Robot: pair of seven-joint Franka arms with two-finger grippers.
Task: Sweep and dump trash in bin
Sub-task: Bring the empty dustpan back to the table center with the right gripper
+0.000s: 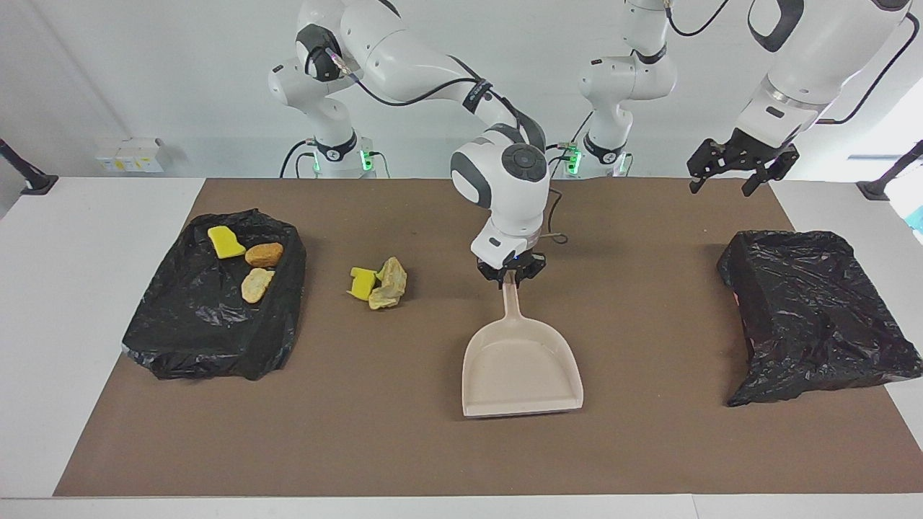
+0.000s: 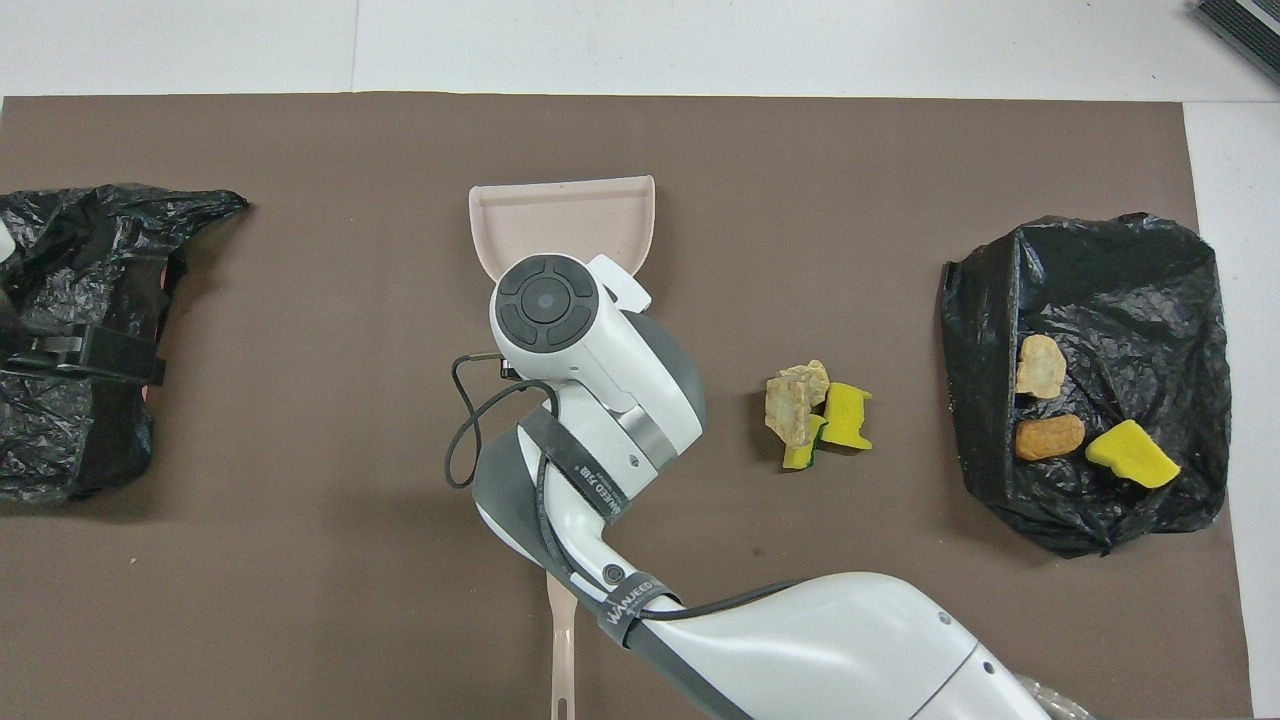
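My right gripper is shut on the handle of the beige dustpan, which lies on the brown mat mid-table with its mouth turned away from the robots. Overhead, the right wrist hides that gripper and only the dustpan shows. Loose trash lies on the mat between the dustpan and the bin: a yellow sponge chunk touching a beige paper wad. The black-bagged bin at the right arm's end holds a yellow sponge and two rolls. My left gripper hangs open and waits.
A second black bag lies at the left arm's end, below the left gripper. The brush handle shows overhead beside the right arm, near the robots' edge of the mat; the arm hides it in the facing view.
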